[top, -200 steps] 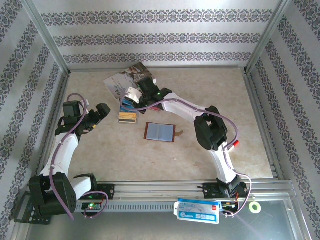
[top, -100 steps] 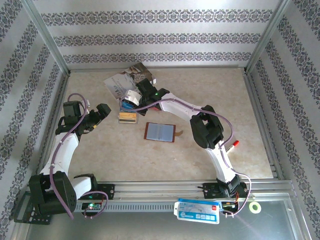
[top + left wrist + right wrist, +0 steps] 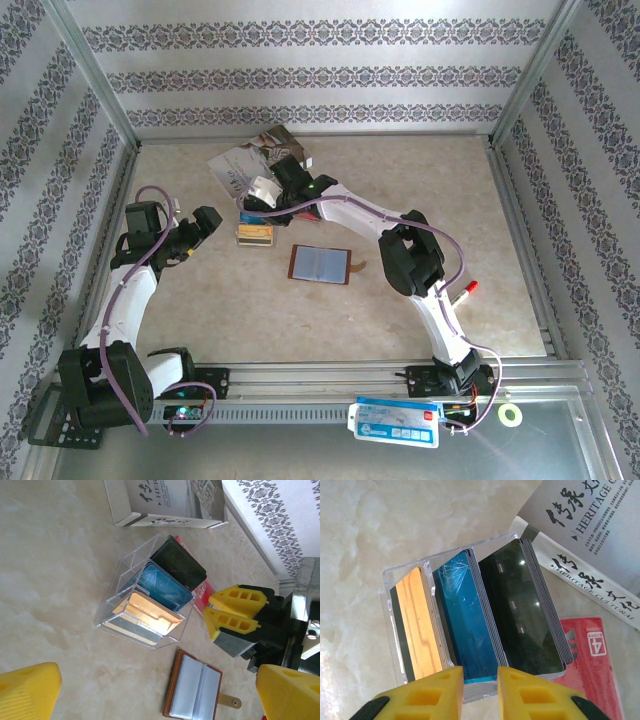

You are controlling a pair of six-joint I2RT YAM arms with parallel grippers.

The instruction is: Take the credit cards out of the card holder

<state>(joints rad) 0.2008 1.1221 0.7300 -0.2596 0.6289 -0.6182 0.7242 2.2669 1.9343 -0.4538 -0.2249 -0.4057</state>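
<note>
The brown card holder (image 3: 320, 264) lies open and flat mid-table, its grey-blue lining (image 3: 195, 692) facing up. A clear plastic box (image 3: 255, 234) holds the credit cards on edge: a tan stack (image 3: 417, 625), a blue stack (image 3: 465, 625) and a black stack (image 3: 520, 615). My right gripper (image 3: 481, 677) hovers just over the near end of the blue stack, jaws a little apart and gripping nothing. In the left wrist view the right gripper (image 3: 212, 612) sits beside the box (image 3: 115, 590). My left gripper (image 3: 155, 690) is wide open and empty, left of the box.
A white-grey booklet (image 3: 240, 165) lies behind the box, with a red card (image 3: 592, 670) flat beside it. A red-tipped pen (image 3: 468, 288) lies at the right. A blue-white packet (image 3: 395, 422) and a tape roll (image 3: 510, 413) rest on the front rail.
The right gripper has settled slightly lower over the clear box and its jaws have parted. The left arm has not moved.
</note>
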